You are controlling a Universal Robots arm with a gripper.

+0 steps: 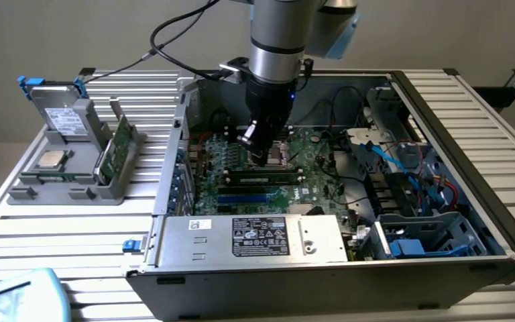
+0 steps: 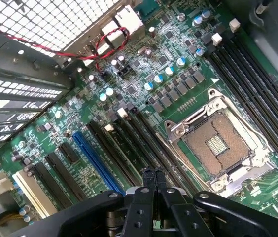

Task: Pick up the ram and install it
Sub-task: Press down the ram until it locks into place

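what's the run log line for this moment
gripper: shut, empty, over motherboard | ram: lying in slot on board | cpu socket: open, empty | case: open

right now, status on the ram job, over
gripper jaws shut, nothing held. ram lying along a slot on the motherboard, just below the gripper; contact unclear. nothing between them.

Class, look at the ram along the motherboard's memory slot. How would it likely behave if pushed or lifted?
The ram looks like a thin flat board, so probably stiff and light. Long and narrow, it shouldn't roll but could tip on edge. A bare circuit board, so likely fragile.
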